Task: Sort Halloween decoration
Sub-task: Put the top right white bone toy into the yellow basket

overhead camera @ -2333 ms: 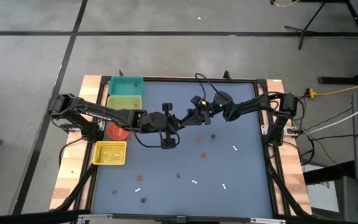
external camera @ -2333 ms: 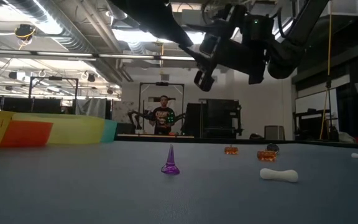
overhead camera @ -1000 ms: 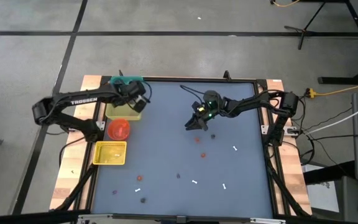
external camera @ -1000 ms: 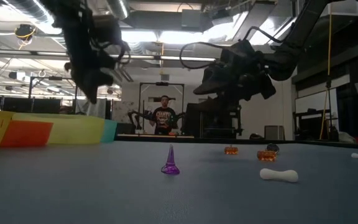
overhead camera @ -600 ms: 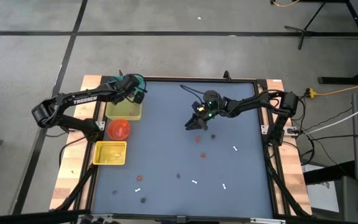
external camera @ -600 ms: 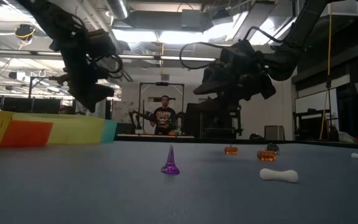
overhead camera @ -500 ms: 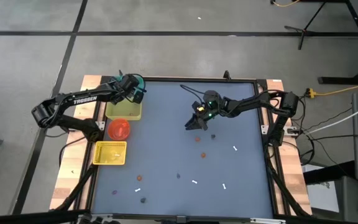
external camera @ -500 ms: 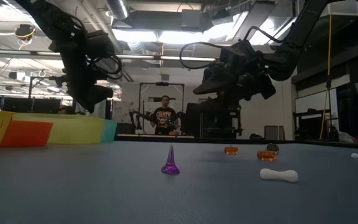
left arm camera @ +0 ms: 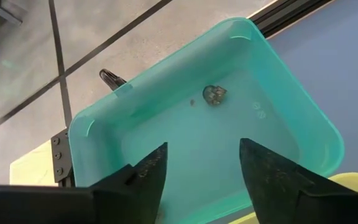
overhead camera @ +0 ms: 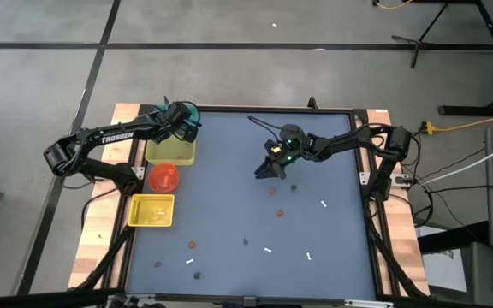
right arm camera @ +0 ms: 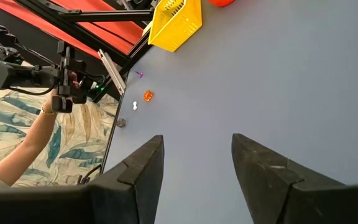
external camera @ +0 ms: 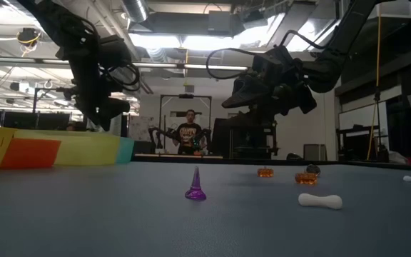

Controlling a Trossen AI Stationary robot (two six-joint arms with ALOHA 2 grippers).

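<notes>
High view: left pincer (overhead camera: 184,125) sat over the teal bin (overhead camera: 163,110), mostly hiding it; trinkets on the tabletop (overhead camera: 229,214) were mere specks. Low view: purple cone (external camera: 195,185), orange pumpkins (external camera: 265,172), white bone (external camera: 320,201) showed shape. Left wrist view: fingers (left arm camera: 146,177) spread wide, empty; a small dark trinket (left arm camera: 214,94) lay inside the glossy teal plastic. Right wrist view: right pincer (right arm camera: 194,165) open, empty, above bare tabletop.

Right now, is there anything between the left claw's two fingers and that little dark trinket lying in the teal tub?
Nothing. In the left wrist view the open left gripper hangs above the teal bin, and only bare bin floor separates it from the dark trinket.
</notes>
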